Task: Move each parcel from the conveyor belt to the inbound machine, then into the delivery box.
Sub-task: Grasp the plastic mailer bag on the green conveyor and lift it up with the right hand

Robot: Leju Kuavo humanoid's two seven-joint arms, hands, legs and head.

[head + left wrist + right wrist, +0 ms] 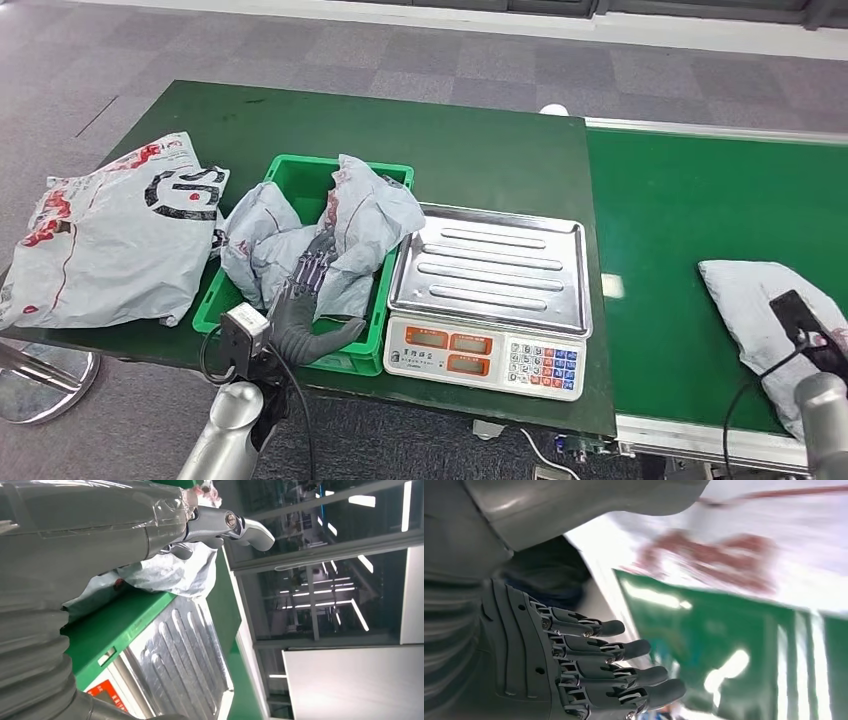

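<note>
A large white parcel [110, 235] lies at the worktop's [480, 150] left edge. Beside it, the left robot hand [305, 300] rests with fingers outstretched on the grey parcels [350, 225] in the green delivery box [290, 180]. The scale [490, 300] stands next. Over the conveyor belt [680, 210], the right robot hand [805, 330] moves fast above a grey parcel [745, 295], fingers straight, gripping nothing.
</note>
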